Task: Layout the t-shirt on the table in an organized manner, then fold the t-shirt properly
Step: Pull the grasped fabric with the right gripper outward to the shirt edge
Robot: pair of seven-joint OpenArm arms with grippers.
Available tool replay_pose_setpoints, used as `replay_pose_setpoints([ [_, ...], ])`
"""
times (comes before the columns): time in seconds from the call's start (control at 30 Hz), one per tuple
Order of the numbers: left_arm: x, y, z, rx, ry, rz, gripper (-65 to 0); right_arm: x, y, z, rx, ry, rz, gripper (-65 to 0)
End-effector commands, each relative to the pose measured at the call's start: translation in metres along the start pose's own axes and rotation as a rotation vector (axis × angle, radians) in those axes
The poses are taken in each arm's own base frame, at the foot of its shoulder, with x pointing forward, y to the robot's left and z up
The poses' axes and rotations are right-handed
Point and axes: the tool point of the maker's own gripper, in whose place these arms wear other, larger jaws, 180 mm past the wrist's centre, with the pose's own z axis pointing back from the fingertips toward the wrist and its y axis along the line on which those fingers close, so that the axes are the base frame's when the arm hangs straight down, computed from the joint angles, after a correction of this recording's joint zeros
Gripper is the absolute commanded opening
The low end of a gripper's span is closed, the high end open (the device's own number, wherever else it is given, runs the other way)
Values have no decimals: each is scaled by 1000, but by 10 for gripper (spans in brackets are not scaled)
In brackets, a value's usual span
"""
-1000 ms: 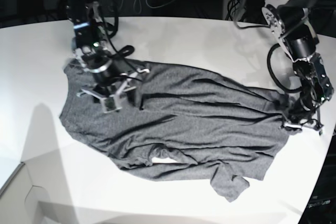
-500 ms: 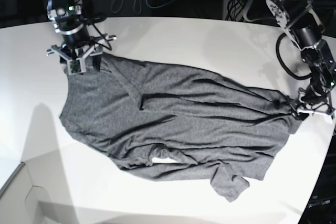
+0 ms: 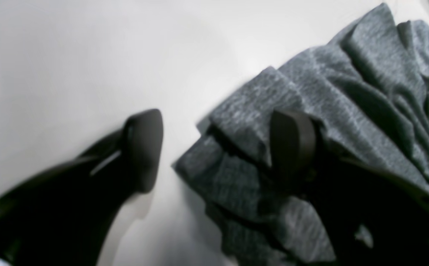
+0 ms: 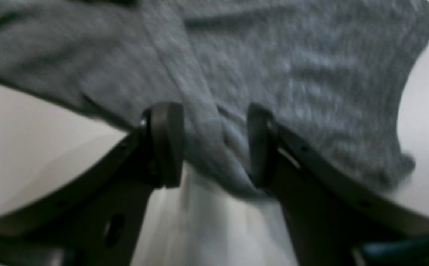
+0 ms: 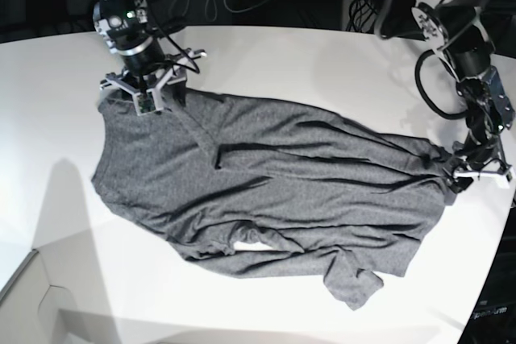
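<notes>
The laying-out step was in hand; no fold had been made. At the far left of the surface (image 5: 48,78), the right tool (image 4: 210,144) stood with its jaws apart, astride a raised ridge of the t-shirt (image 5: 274,191) at its far left corner, nothing clamped. The garment, dark heather grey and creased, lay spread across the middle, one piece trailing toward the near edge. At the right edge, the left tool (image 3: 221,147) stood parted, one finger on bunched cloth. The next move likely called for both tools to close and draw the cloth taut.
</notes>
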Motion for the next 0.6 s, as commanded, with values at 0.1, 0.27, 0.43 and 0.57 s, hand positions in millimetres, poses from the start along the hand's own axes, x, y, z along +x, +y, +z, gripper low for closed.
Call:
replay_pose_setpoints([
  [0.1, -20, 2, -4, 18, 86, 13, -209, 7, -17, 6, -46, -32, -4, -362],
  [0.27, -37, -18, -8, -20, 140, -74, -209, -1, -34, 12, -93, -17, -17, -362],
  [0.43, -63, -29, -8, -40, 195, -109, -209, 2, -48, 18, -129, -26, -19, -362],
  [0.57, -76, -24, -5, -35, 220, -113, -211, 8, -52, 23, -143, -44, -16, -362],
])
